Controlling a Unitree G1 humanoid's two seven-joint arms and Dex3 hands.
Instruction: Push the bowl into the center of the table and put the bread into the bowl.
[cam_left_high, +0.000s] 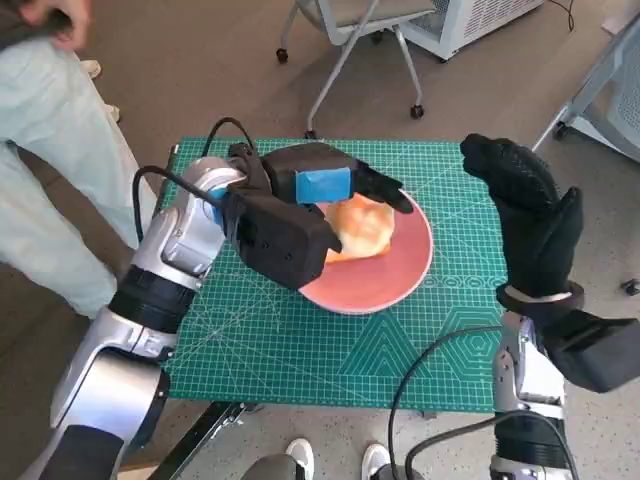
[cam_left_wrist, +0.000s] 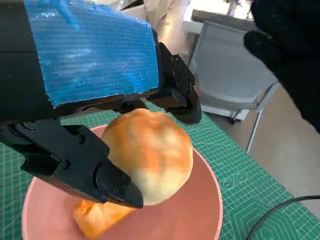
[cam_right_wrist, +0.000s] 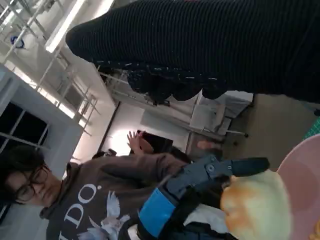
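pink round bowl (cam_left_high: 385, 275) sits mid-mat; the left wrist view shows the left hand (cam_left_wrist: 85, 100) gripping the golden bread roll (cam_left_wrist: 152, 152) above it, while the gloved right hand (cam_left_high: 530, 215) hovers spread.

Bread (cam_left_high: 362, 228) in left hand (cam_left_high: 300, 215) over pink bowl (cam_left_high: 395, 280).

It looks like a robotics lab or office workroom. A green cutting mat (cam_left_high: 300, 350) covers the small table, a wheeled office chair (cam_left_high: 350, 40) and a white ventilated machine (cam_left_high: 470, 20) stand on plain brown carpet (cam_left_high: 200, 70), and a person (cam_right_wrist: 85, 200) watches close by beneath tall white metal racks (cam_right_wrist: 30, 30) and strip lighting.
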